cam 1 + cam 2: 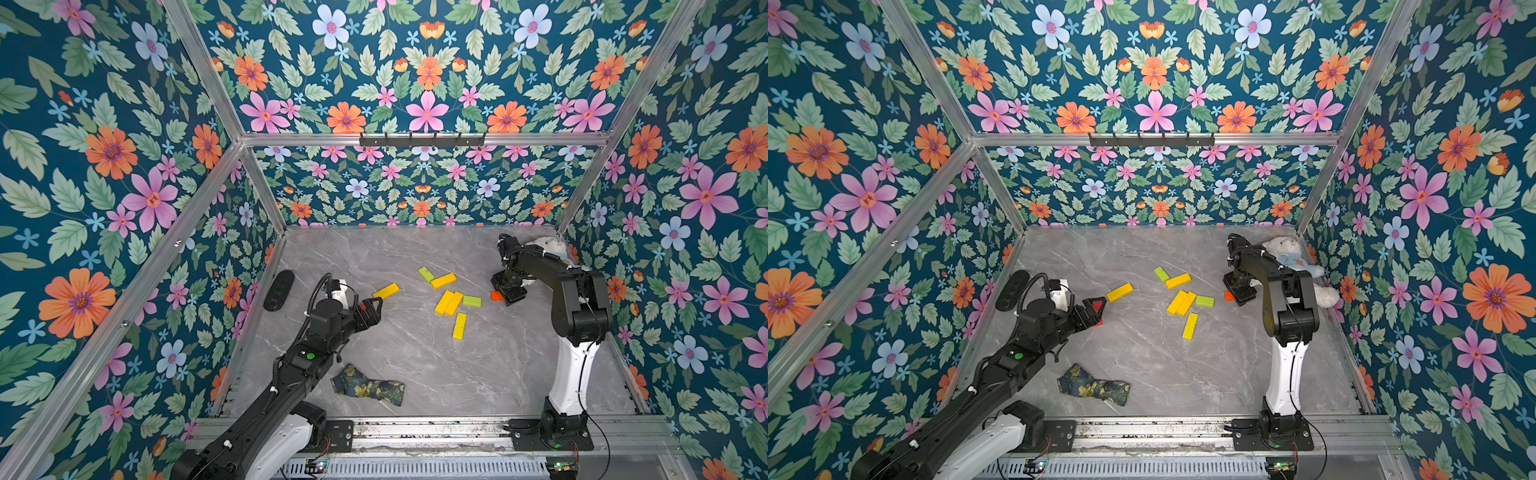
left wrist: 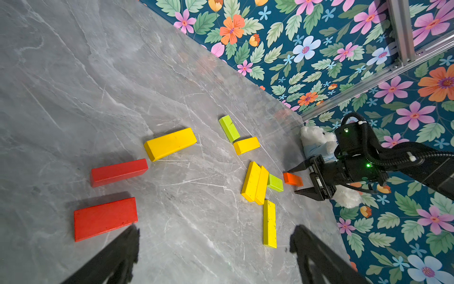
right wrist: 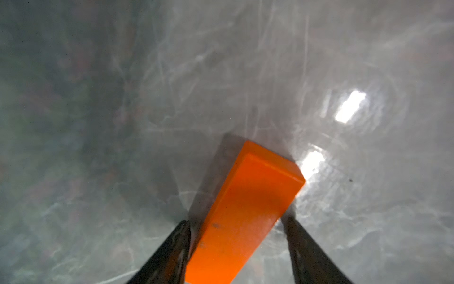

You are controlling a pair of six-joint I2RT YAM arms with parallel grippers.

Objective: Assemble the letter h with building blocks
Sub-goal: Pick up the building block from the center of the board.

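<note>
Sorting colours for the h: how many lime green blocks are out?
2. One lime green block lies by the far yellow block; the other green block rests against the paired yellow blocks. None looks hidden.

Walls: dark teal floral wallpaper with pink, orange and pale blue flowers on the left, right and far sides.
Frame: aluminium bars run along the wall joints and corners.
Rail: black hook rail on the far horizontal bar.
Floor: grey marble-patterned surface with white veins.
Light: bright glare patches on the surface in the right wrist view.
</note>
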